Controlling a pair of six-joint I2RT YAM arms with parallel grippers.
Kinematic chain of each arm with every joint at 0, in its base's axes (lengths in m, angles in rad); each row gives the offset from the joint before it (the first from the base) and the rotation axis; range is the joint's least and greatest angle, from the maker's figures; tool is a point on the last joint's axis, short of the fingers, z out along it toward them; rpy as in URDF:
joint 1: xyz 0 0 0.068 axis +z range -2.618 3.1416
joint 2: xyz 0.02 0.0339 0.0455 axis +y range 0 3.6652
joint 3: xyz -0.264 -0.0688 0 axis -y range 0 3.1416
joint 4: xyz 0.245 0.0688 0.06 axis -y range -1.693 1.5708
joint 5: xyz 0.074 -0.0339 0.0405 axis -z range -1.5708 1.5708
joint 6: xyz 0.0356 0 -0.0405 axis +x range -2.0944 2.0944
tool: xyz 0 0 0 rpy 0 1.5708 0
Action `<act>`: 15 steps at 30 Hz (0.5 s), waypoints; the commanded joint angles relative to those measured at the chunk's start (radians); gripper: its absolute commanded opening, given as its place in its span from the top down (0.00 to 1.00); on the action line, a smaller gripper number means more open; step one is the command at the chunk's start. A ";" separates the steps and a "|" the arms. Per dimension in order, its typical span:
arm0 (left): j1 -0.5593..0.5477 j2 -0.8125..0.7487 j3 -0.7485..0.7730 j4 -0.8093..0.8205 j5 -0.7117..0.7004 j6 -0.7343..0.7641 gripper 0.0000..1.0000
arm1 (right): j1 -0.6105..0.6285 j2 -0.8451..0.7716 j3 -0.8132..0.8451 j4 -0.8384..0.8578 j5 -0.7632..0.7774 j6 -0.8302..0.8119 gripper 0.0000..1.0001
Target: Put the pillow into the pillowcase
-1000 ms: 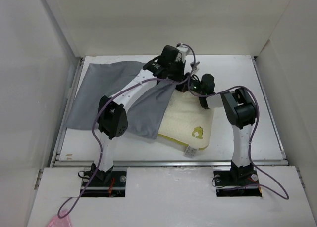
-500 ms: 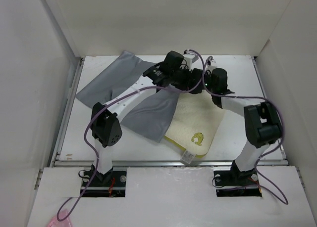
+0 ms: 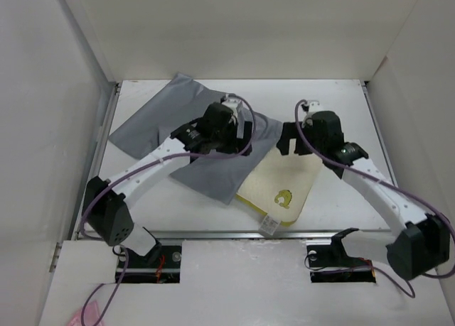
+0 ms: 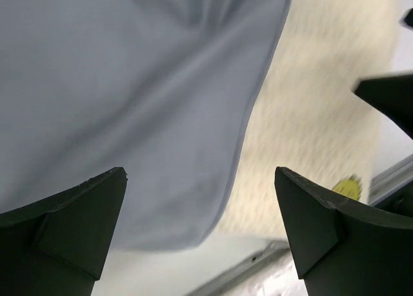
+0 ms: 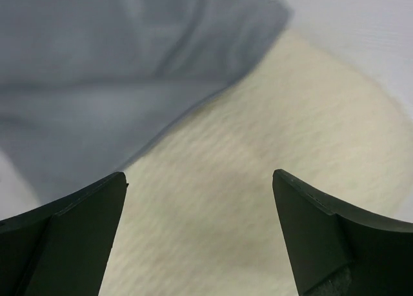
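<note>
One counter (image 3: 334,99): white, carries everything.
One pillowcase (image 3: 153,120): grey, wrinkled, left of pillow, its edge lying over pillow's left side.
One pillow (image 3: 284,177): cream, mostly uncovered.
Two grippers: left gripper (image 4: 200,172) above pillowcase edge at pillow; right gripper (image 5: 199,173) above pillow's far end. Both spread wide, empty.

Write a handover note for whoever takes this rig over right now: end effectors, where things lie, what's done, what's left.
Left end effector: open, empty, above the pillowcase edge.
Right end effector: open, empty, above the pillow.
The pillowcase lies wrinkled on the table's left side, its edge draped over the pillow's left side. The pillow lies flat, logo end nearest the arms, mostly uncovered.
Done: no part of the pillow visibly inside.
Left: open the pillowcase and slide the pillow fully in.
</note>
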 commanded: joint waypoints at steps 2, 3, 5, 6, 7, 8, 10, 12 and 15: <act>-0.101 -0.125 -0.172 -0.095 -0.078 -0.114 0.02 | 0.206 -0.120 -0.043 -0.123 0.025 -0.065 0.00; -0.119 -0.140 -0.244 -0.118 -0.090 -0.180 0.03 | 0.226 -0.132 -0.052 -0.149 0.025 -0.065 0.00; -0.174 -0.194 -0.322 -0.137 -0.102 -0.257 0.03 | 0.261 -0.133 -0.067 -0.149 0.016 -0.077 0.00; -0.191 -0.212 -0.403 -0.137 -0.102 -0.291 0.03 | 0.275 -0.133 -0.077 -0.149 -0.009 -0.077 0.00; -0.207 -0.228 -0.436 -0.148 -0.102 -0.330 0.03 | 0.291 -0.110 -0.077 -0.149 -0.026 -0.088 0.00; -0.219 -0.251 -0.468 -0.148 -0.102 -0.410 0.03 | 0.291 -0.093 -0.068 -0.149 -0.026 -0.097 0.00; -0.254 -0.260 -0.542 -0.116 -0.078 -0.479 0.04 | 0.318 -0.045 -0.045 -0.161 -0.026 -0.097 0.00; -0.296 -0.260 -0.576 -0.087 -0.078 -0.574 0.04 | 0.332 0.018 -0.044 -0.161 -0.059 -0.107 0.00; -0.314 -0.231 -0.597 0.004 -0.133 -0.622 0.05 | 0.357 0.050 -0.044 -0.161 -0.073 -0.091 0.00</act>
